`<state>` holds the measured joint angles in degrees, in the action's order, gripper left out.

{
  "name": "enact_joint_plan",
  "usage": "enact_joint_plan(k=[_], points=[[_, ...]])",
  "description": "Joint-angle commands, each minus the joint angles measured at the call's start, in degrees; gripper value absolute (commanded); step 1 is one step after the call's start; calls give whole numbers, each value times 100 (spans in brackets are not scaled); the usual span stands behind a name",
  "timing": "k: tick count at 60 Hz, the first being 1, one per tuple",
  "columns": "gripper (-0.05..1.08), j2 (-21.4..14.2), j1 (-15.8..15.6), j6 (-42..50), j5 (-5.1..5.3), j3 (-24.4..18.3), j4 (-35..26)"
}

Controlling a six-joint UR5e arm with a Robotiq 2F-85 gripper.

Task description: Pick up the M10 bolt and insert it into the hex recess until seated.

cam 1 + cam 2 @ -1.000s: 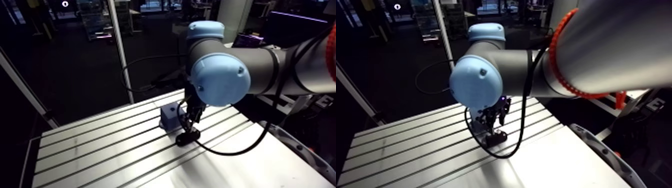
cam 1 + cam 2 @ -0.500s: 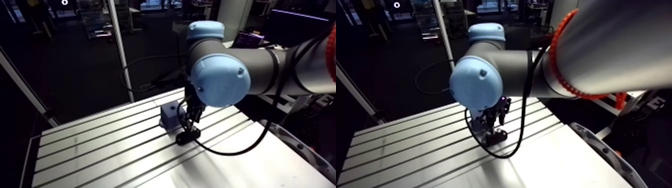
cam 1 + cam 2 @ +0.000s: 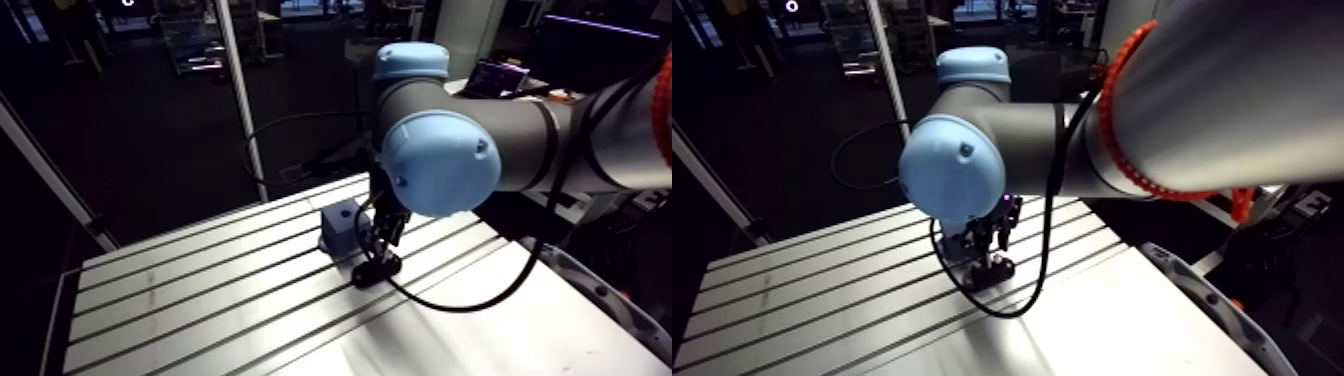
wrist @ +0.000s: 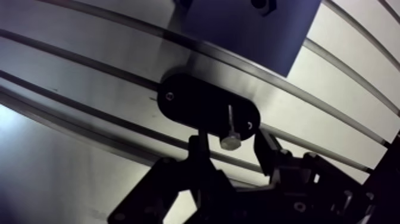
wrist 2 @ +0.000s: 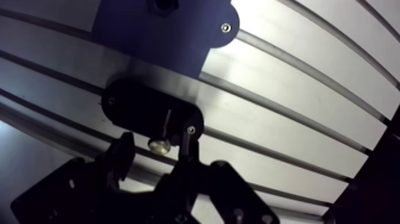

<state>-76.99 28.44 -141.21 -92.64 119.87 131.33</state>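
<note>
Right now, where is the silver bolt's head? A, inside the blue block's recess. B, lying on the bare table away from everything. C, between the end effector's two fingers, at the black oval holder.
C: in the wrist view the silver bolt has its head between the open fingers of the end effector, at the black oval holder; the blue block lies ahead.

The gripper point(image 5: 156, 150) hangs low over the slotted aluminium table point(image 5: 286, 77), fingers point(image 5: 123, 152) apart with the M10 bolt point(image 5: 159, 145) head between them. The bolt's shank runs into a black oval holder point(image 5: 134, 107). Just beyond the holder sits a blue block point(image 5: 149, 33).
</note>
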Motion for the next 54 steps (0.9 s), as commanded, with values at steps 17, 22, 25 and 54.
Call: enact_joint_plan(k=[17,22,25,54], points=[[50,40,-3,0,-4,14,53],[50,40,-4,0,-4,15,72],[51,48,3,0,-5,15,74],[56,40,5,0,-13,23,74]])
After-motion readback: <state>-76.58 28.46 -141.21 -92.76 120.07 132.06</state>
